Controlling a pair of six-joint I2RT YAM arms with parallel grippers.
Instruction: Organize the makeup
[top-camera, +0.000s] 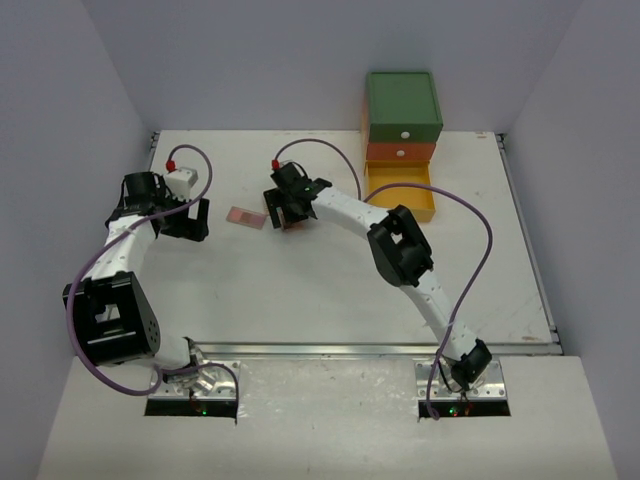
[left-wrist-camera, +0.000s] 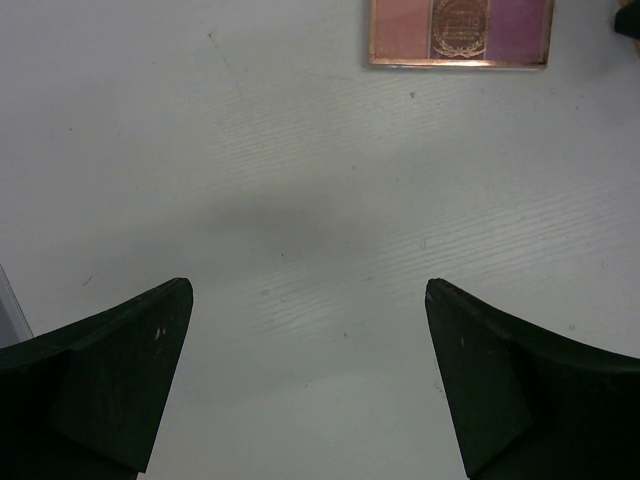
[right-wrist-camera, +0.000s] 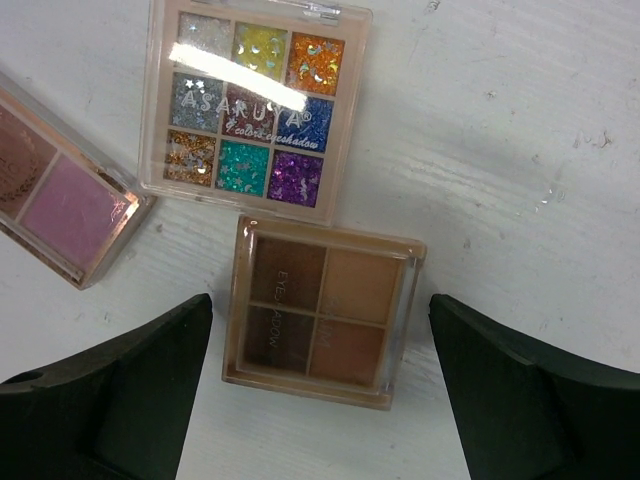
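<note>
White table (top-camera: 300, 300). Drawer chest (top-camera: 402, 105) at the far right, with its yellow drawer (top-camera: 400, 195) pulled out toward the arms.

The right arm reaches across to mid-table. Right gripper (right-wrist-camera: 320, 300) points down with jaws wide and holds nothing. It straddles the brown four-pan palette (right-wrist-camera: 322, 310), which lies flat directly under it. There is a gap on both sides and the fingers are not touching it. This palette is near-square, with edges turned slightly off the jaw line, so a small wrist twist would likely square the pinch.

The glitter palette (right-wrist-camera: 255, 105) sits just beyond the brown one, nearly touching its far edge. The pink palette (right-wrist-camera: 60, 195) is off to one side, oblong and lying at an angle, near but apart. Neither sits between the fingers, though the glitter one is close enough to get nudged.

Left gripper (left-wrist-camera: 308, 290) is spread fully and empty over the tabletop, with the pink palette ahead of it at the frame's top edge.

The right arm is plainly nearer to the brown palette. The open drawer lies off to its right, and the way there looks unobstructed. No bottles in view.
</note>
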